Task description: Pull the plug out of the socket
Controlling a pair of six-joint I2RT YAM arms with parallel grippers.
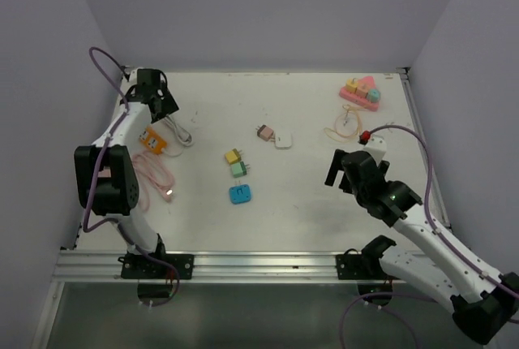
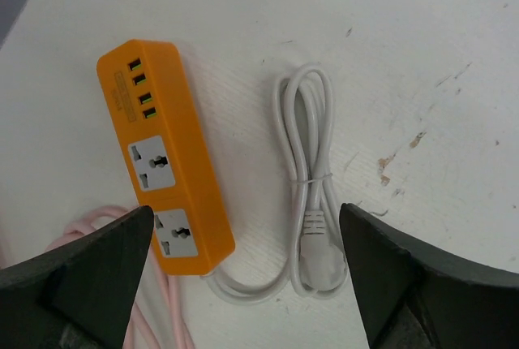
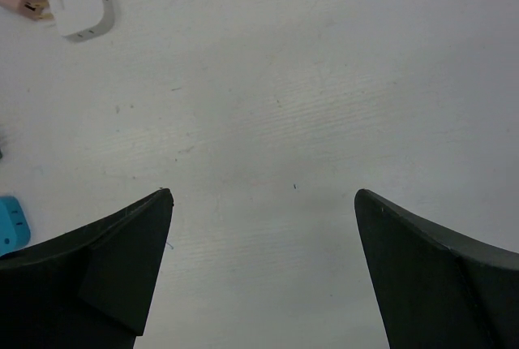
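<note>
White table (image 1: pixel 300 203), scuffed in places, enclosed by pale lilac walls (image 1: pixel 268 8) at the back and both sides. A metal rail (image 1: pixel 243 264) runs along the near edge. Pink plug (image 1: pixel 262 131) sits beside a white socket block (image 1: pixel 283 140), mid-table toward the far edge. Left gripper (image 2: pixel 246 211), fingers spread wide, hangs above an orange power strip (image 2: pixel 166 162) and a bundled white cord (image 2: pixel 312 179) near the left edge. Right gripper (image 3: pixel 263 195), likewise spread, holds nothing, over bare surface toward the right edge. Toy block set (image 1: pixel 361 91) at the far right corner.
</note>
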